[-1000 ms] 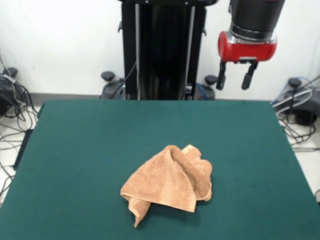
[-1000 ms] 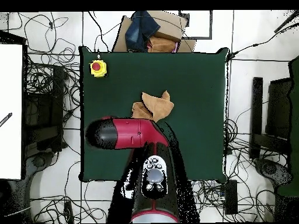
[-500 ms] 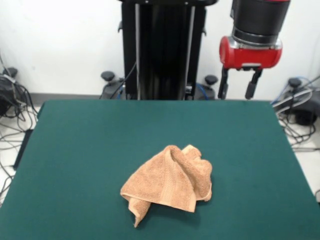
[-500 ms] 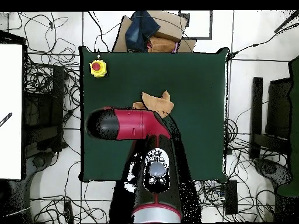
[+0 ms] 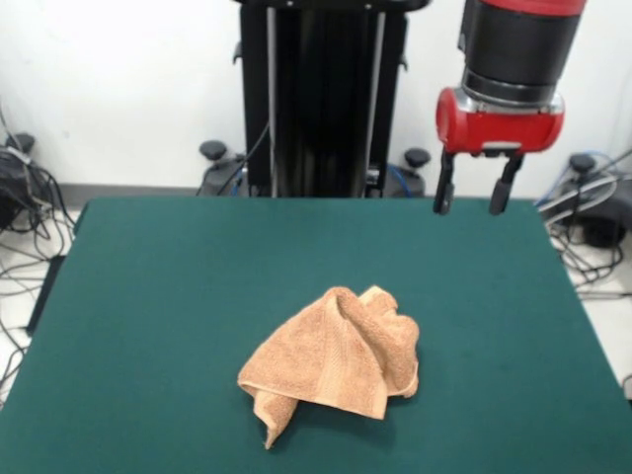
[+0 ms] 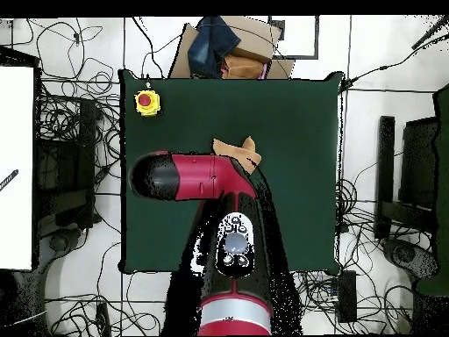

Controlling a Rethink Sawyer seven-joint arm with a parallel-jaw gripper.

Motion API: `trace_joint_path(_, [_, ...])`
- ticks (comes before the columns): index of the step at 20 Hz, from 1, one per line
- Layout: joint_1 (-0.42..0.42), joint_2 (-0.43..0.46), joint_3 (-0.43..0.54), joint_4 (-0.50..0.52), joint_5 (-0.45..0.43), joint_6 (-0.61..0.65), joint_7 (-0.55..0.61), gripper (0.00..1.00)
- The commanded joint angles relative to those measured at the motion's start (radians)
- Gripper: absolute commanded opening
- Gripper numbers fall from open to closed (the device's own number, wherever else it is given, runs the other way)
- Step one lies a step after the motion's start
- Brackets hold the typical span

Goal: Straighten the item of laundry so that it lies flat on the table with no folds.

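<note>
The orange-tan terry towel [image 5: 336,360] lies crumpled in a heap on the dark green table [image 5: 178,296], a little right of centre and toward the near edge in the front view. A pale woven band shows along its lower fold. My gripper [image 5: 476,199] hangs open and empty above the table's far right part, well apart from the towel. In the overhead view the red arm [image 6: 197,175] covers most of the towel [image 6: 237,151]; only its far edge shows, and the gripper is hidden under the arm.
A yellow box with a red button [image 6: 146,102] sits at one table corner in the overhead view. A cardboard box with dark cloth [image 6: 224,48] stands beyond the table's edge. Cables lie on the floor all round. The black pedestal [image 5: 321,99] stands behind the table.
The gripper has come nearer and slightly right in the front view, still open. In the overhead view the arm has moved over more of the towel. The towel has not moved.
</note>
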Motion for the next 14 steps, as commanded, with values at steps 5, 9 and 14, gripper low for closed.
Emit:
trace_joint_path(5, [0.003,0.103,-0.015,-0.077,0.022,0.042,0.201,1.0])
trace_joint_path(9, [-0.018,0.1,0.003,-0.112,0.034,0.101,0.175,1.0])
trace_joint_path(14, [-0.066,0.131,0.031,-0.141,0.026,0.092,0.125,1.0])
